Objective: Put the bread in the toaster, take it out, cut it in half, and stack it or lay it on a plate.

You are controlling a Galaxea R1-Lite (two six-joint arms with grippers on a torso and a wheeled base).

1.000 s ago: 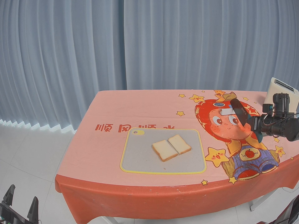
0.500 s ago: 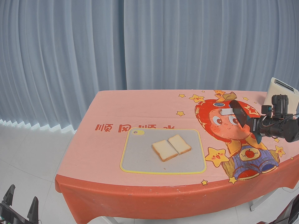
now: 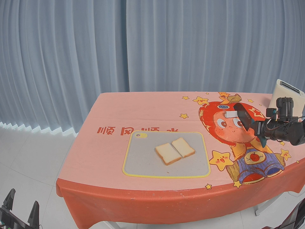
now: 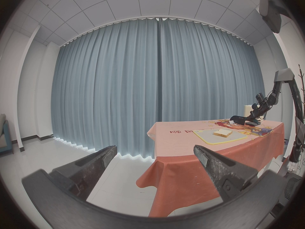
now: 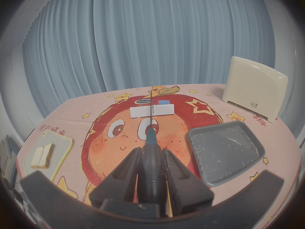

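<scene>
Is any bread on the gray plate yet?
No, both bread halves lie on the cutting board, away from the gray plate.

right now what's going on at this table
The bread is already cut: two halves lie side by side on the cutting board. The right gripper is shut on a knife, held above the table between the board and the toaster. A grey tray near the toaster holds no bread yet. The left gripper is open and empty, down low, off the table's left side.
</scene>
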